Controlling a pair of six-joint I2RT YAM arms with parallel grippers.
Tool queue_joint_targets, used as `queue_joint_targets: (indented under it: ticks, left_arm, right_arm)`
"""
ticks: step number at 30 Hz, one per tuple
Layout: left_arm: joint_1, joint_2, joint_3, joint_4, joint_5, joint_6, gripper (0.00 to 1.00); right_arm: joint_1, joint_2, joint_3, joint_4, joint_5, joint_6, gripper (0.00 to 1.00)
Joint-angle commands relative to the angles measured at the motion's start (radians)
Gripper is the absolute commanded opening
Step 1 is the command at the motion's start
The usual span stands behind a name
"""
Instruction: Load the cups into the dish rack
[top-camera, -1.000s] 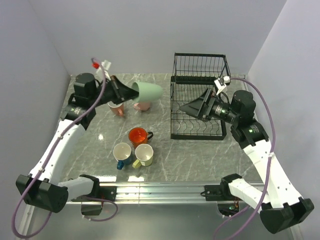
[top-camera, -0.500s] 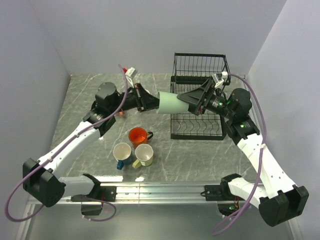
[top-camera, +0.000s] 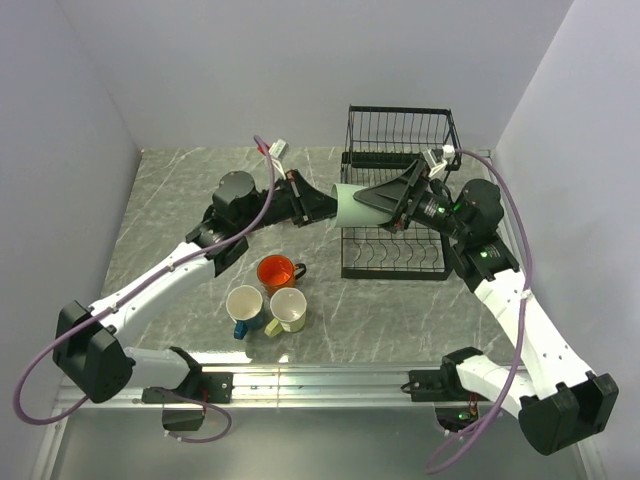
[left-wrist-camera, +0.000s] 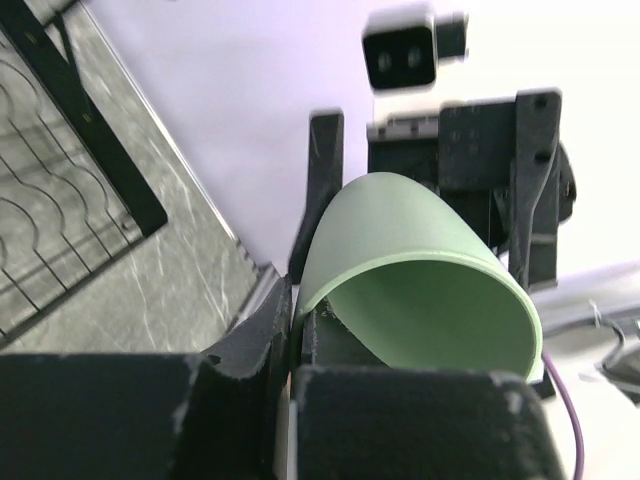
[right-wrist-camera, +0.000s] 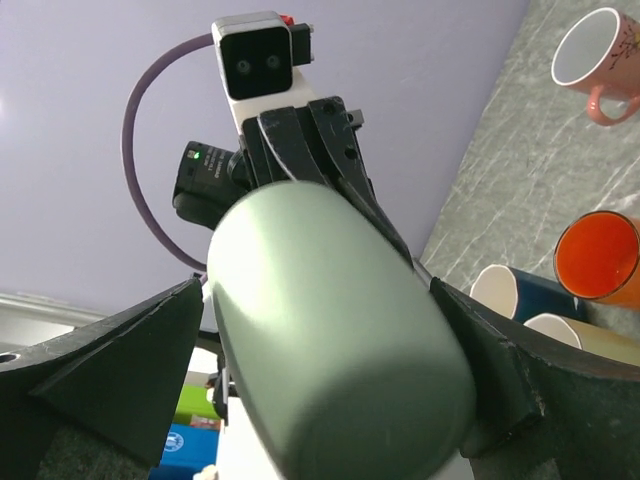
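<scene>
At upper centre, green cup (top-camera: 352, 204) is rim-pinched by left gripper (top-camera: 327, 206), set btwn spread jaws of right gripper (top-camera: 388, 197), prob. for handover.

Five cups in view: one green cup (top-camera: 351, 204), one orange cup (top-camera: 276, 271), one blue cup (top-camera: 244, 303), one yellow cup (top-camera: 288, 309), one pink cup (right-wrist-camera: 597, 52). One black wire dish rack (top-camera: 395, 262). Two robot arms (top-camera: 165, 276).
</scene>
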Motion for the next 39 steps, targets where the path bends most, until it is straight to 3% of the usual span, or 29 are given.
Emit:
queue_joint_targets:
  ticks: [1, 6, 21, 23, 26, 30, 33, 34, 37, 39]
  left_arm:
    - [0.006, -0.051, -0.004, 0.047, -0.167, 0.022, 0.0]
    - [0.006, -0.018, 0.004, 0.038, -0.13, 0.014, 0.01]
    - [-0.022, -0.06, -0.096, 0.132, -0.089, -0.025, 0.01]
    - [-0.025, -0.071, -0.104, 0.136, -0.093, -0.025, 0.0]
    - [-0.028, -0.079, -0.108, 0.122, -0.103, -0.018, 0.0]
    - [-0.034, -0.068, -0.093, 0.089, -0.104, -0.003, 0.01]
    - [-0.034, -0.05, -0.053, -0.002, -0.118, 0.039, 0.26]
    - [-0.034, -0.047, -0.038, -0.041, -0.135, 0.071, 0.45]
    - [-0.034, -0.042, 0.043, -0.254, -0.22, 0.155, 0.55]
    - [-0.033, -0.042, 0.092, -0.383, -0.25, 0.204, 0.6]
  right_arm:
    - [0.005, -0.061, -0.023, 0.049, -0.034, 0.024, 1.0]
    - [0.002, -0.064, -0.06, 0.133, -0.022, 0.084, 0.98]
    - [-0.027, -0.013, -0.027, 0.167, 0.024, 0.096, 0.95]
    - [-0.027, -0.004, -0.023, 0.192, 0.007, 0.099, 0.89]
    - [-0.028, -0.003, -0.016, 0.215, -0.008, 0.107, 0.73]
    - [-0.027, -0.01, -0.013, 0.229, -0.028, 0.108, 0.4]
    - [-0.028, -0.004, 0.032, 0.212, -0.03, 0.069, 0.23]
    - [-0.028, 0.002, 0.056, 0.162, -0.025, 0.046, 0.2]
    - [-0.042, 0.06, 0.205, -0.011, -0.008, -0.071, 0.05]
    - [-0.064, 0.128, 0.348, -0.104, 0.013, -0.181, 0.0]
